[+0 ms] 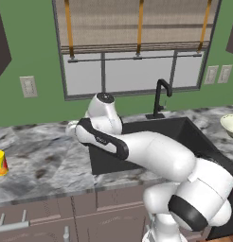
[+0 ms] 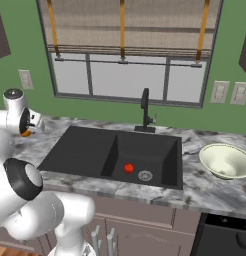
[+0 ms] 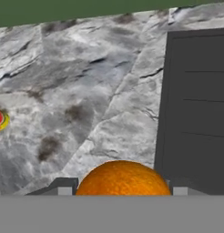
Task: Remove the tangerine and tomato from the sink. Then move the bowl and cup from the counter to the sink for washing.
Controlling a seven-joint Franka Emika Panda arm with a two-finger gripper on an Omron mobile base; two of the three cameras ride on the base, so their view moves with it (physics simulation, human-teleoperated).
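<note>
We see a grey-white marbled counter point(image 1: 47, 160) running under a green wall with a blinded window, over brown cabinets, with the black sink point(image 2: 90, 150) sunk into it and a black curved faucet point(image 2: 145, 111) at its back edge. Our arm folds up from the base and bends over the counter, so the hand sits above the marble just beside the sink's near-left rim. In the hand view the gripper point(image 3: 121, 187) points down at the stone, its two dark fingertips point(image 3: 63, 185) standing on either side of the tangerine point(image 3: 123, 178), which it grasps between them. The sink lies just to one side of the hand, and the tomato point(image 2: 128, 168) rests on the basin floor well away from it, near the round metal drain point(image 2: 145, 175). The yellow cup point(image 1: 0, 163) stands on the counter far out on the hand's other side. The pale bowl point(image 2: 226, 161) sits on the counter beyond the sink, well apart from the hand.
</note>
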